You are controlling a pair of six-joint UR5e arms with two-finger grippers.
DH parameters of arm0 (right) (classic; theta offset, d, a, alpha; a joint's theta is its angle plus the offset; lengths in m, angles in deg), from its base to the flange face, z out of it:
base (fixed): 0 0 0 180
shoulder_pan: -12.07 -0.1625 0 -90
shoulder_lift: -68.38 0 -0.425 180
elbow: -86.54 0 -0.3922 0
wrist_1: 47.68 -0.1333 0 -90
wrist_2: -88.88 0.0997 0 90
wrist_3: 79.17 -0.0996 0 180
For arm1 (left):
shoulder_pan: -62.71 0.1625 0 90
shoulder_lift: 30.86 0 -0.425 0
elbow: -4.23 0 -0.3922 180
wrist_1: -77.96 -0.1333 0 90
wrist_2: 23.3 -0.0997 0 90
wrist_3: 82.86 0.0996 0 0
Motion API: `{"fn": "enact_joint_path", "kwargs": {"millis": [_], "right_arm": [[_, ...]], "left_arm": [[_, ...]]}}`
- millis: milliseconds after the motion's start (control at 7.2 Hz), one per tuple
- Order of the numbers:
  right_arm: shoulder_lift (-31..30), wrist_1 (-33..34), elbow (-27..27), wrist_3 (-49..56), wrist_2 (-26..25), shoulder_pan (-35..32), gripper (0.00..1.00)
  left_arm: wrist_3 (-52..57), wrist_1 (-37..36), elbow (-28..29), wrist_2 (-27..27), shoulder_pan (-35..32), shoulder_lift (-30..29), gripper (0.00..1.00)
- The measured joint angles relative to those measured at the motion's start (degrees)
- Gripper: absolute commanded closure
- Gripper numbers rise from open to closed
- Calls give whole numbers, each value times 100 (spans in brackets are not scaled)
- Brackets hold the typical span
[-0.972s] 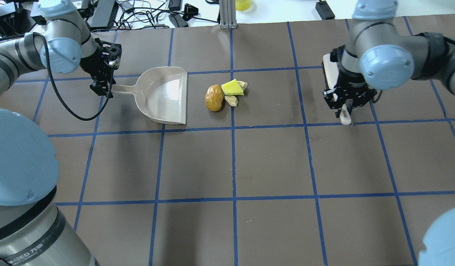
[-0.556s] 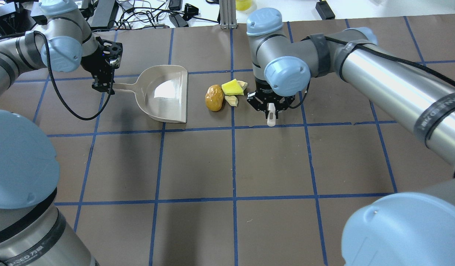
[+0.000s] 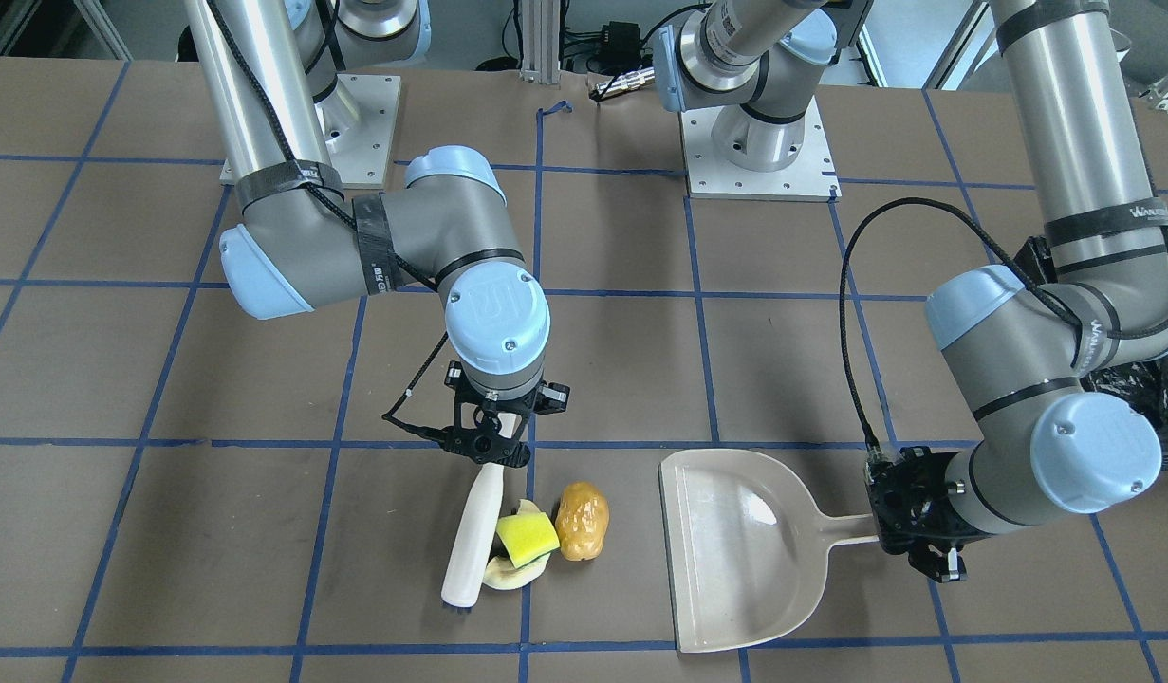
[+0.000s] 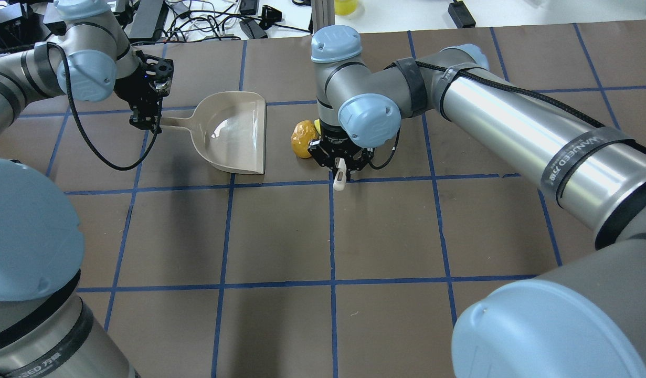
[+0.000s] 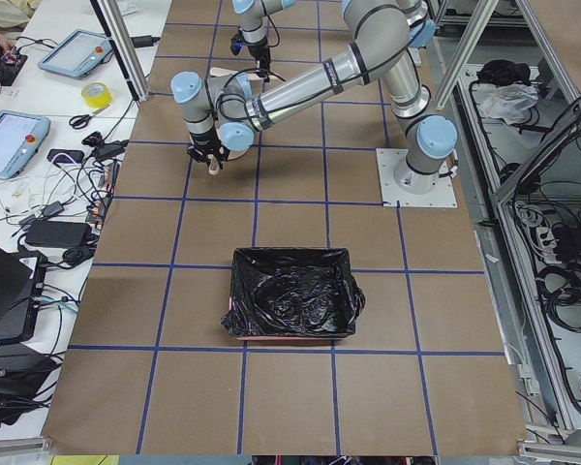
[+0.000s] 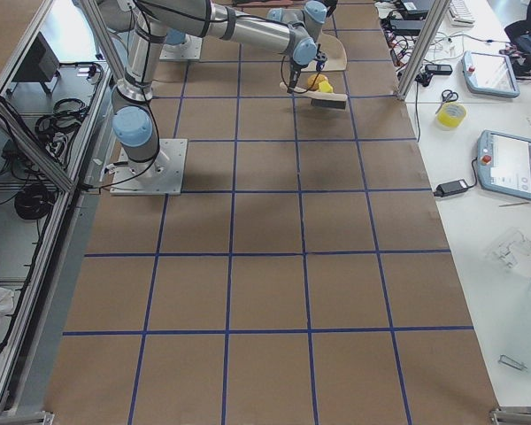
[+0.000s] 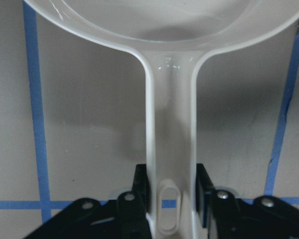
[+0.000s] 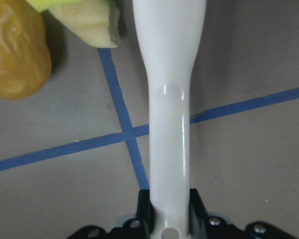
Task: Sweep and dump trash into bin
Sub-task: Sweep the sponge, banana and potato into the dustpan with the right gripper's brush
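The golden-brown lump (image 3: 583, 520), the yellow sponge (image 3: 527, 537) and the cream peel (image 3: 512, 572) lie together on the brown mat. My right gripper (image 3: 489, 453) is shut on the handle of a white brush (image 3: 474, 536), whose head rests against the sponge and peel on the side away from the dustpan. In the overhead view my right wrist hides most of the pile, and only the lump (image 4: 302, 139) shows well. My left gripper (image 4: 147, 123) is shut on the handle of the empty beige dustpan (image 4: 233, 131), whose open edge faces the lump. The black-lined bin (image 5: 292, 305) stands apart on the robot's left.
Crinkly black plastic (image 3: 1139, 389) shows behind my left arm. Cables and devices (image 4: 207, 21) lie beyond the mat's far edge. The robot bases (image 3: 754, 142) stand at the near side. Blue tape lines grid the mat.
My right arm has swung left across the table with the brush, from the right side to the trash pile. The left gripper and dustpan have barely moved.
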Motion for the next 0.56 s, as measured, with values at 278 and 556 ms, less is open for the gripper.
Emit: {"fn": "enact_joint_path", "kwargs": {"millis": [278,556], "right_arm": [[228,64,278,-445,275,-239,95],[430,79,627,-737,641,-430,95]], "left_arm": [[-17,0,0,-1,-3,0,100],[-15,0,-8,-1,-3,-5,100]]}}
